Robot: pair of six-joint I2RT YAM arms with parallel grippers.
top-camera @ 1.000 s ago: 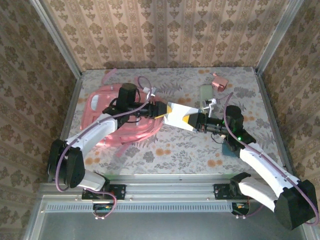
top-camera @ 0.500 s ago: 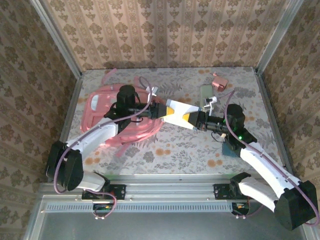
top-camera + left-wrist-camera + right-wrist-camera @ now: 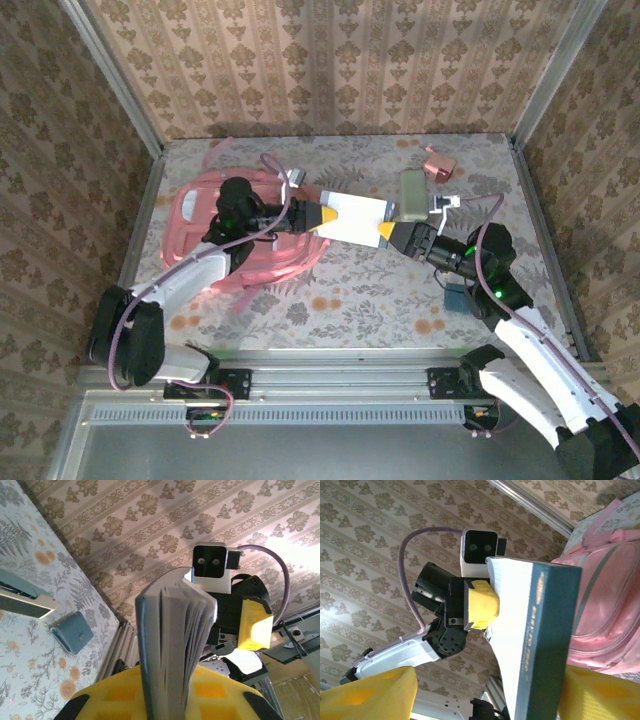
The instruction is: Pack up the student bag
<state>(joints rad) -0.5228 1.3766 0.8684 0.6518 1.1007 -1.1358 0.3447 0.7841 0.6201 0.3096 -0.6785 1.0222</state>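
Your left gripper (image 3: 318, 218) pinched tight on the book (image 3: 355, 214) at its page edges in its wrist view, your right gripper (image 3: 393, 234) parted around the dark spine, one pad (image 3: 370, 695) clear of it, overhead the student bag (image 3: 195, 210) flat on the table (image 3: 380, 290), left side, under your left arm.

backpack (image 3: 195, 205): pink cloth, soft, matt | book (image 3: 545, 630): paper pages, smooth matt dark spine | table (image 3: 380, 290): matt floral printed covering | rail (image 3: 330, 385) at table's near edge: brushed grey metal | finger pads (image 3: 227, 682): yellow, matt, foam-like
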